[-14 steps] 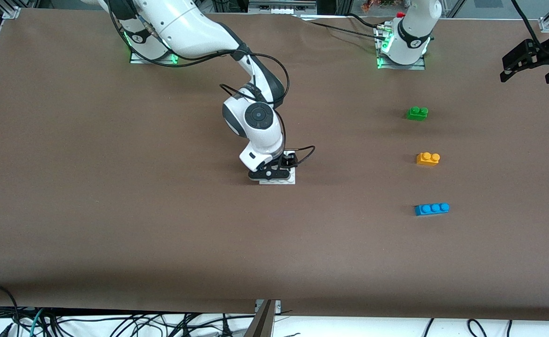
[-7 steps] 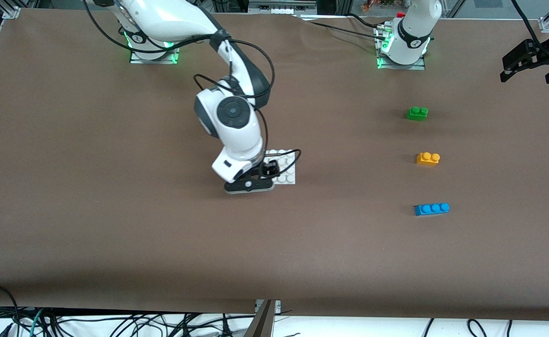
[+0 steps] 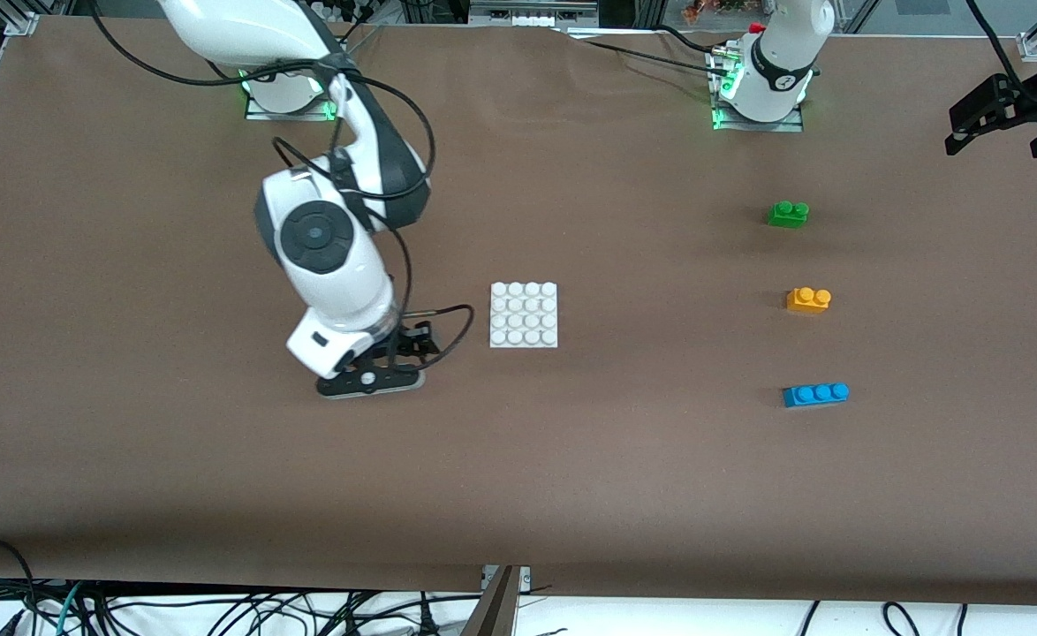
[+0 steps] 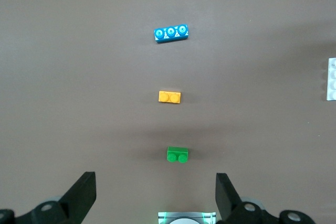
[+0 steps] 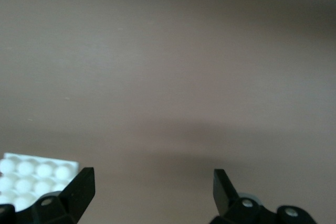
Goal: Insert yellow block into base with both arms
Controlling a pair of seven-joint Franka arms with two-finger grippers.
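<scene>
**Room around block & base**

Yellow block (image 3: 808, 299): bare surface (image 3: 660, 459) all round; green brick (image 3: 788, 214) & blue brick (image 3: 815, 394) well apart. Base (image 3: 524, 315) uncovered; right claw (image 3: 395, 358) raised beside it, toward right arm's end.

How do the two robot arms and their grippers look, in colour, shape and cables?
Both arms are glossy white with rounded segments and black joint bands. The right arm has a round dark grey cap on its wrist and loose black cables. Each base glows green. The right gripper and left gripper are black, with two angular fingers.
</scene>
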